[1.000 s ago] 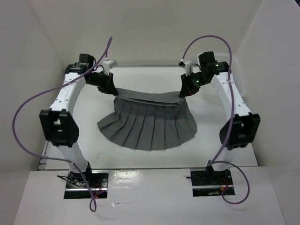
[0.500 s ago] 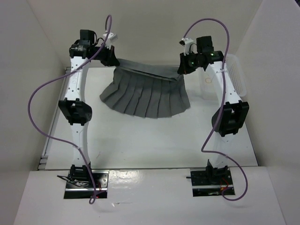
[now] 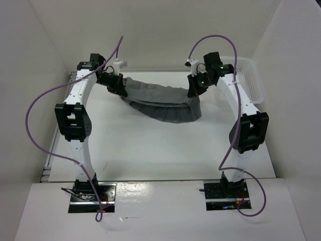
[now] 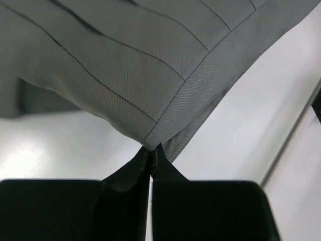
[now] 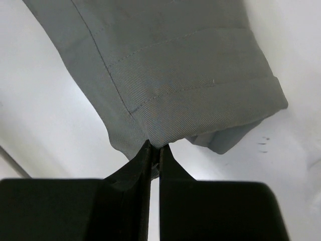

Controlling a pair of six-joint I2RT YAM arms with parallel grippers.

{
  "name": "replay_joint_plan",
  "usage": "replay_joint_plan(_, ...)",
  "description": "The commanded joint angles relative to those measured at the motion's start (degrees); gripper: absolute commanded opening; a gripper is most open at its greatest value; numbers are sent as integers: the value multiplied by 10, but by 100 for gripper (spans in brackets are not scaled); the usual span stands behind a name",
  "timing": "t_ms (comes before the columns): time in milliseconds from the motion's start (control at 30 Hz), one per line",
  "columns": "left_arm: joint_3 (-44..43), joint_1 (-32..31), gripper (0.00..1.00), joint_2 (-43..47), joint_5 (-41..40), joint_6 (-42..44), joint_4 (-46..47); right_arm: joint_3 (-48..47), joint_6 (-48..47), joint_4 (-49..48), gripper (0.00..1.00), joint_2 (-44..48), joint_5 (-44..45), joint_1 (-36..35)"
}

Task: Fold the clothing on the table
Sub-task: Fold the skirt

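Over the back-left of the flat white table (image 3: 150, 150), your left gripper (image 3: 118, 86) is clamped tight on one corner of the soft mid-grey pleated fabric garment (image 3: 161, 104). It sags between the arms, lower part bunched on the surface. Right gripper (image 3: 193, 88) pinches the opposite corner, near the white plastic mesh basket (image 3: 249, 75). Reads as mid-fold. Next: lower both arms evenly over the bunched part, then release.

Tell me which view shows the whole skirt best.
Top external: the skirt shows whole, slung between the left gripper and right gripper. Each wrist view shows only the corner its shut jaws pinch.
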State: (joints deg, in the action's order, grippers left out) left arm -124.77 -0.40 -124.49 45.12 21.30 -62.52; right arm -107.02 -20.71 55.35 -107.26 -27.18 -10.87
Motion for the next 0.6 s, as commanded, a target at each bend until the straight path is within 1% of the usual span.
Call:
replay_joint_plan(0, 138, 1, 0, 114, -23, -32, 128, 43, -19, 17, 0, 60, 10, -16)
replay_joint_plan(33, 193, 1, 0, 137, -39, -37, 164, 51, -19, 17, 0, 60, 10, -16)
replay_joint_plan(133, 237, 1, 0, 144, -52, -49, 193, 80, -19, 11, 0, 76, 17, -21)
replay_joint_plan(167, 251, 1, 0, 133, -52, -56, 193, 87, -19, 11, 0, 81, 17, -27)
replay_joint_plan(367, 239, 11, 0, 79, -52, -70, 199, 128, -24, 11, 0, 81, 30, -68)
replay_joint_plan(467, 217, 11, 0, 85, -35, -56, 171, 123, -42, 42, 0, 81, 25, -76)
replay_joint_plan(533, 217, 11, 0, 104, -29, -23, 152, 109, -56, 84, 0, 75, 13, -81)
replay_joint_plan(567, 239, 11, 0, 114, -22, -14, 140, 103, -69, 98, 0, 75, -5, -81)
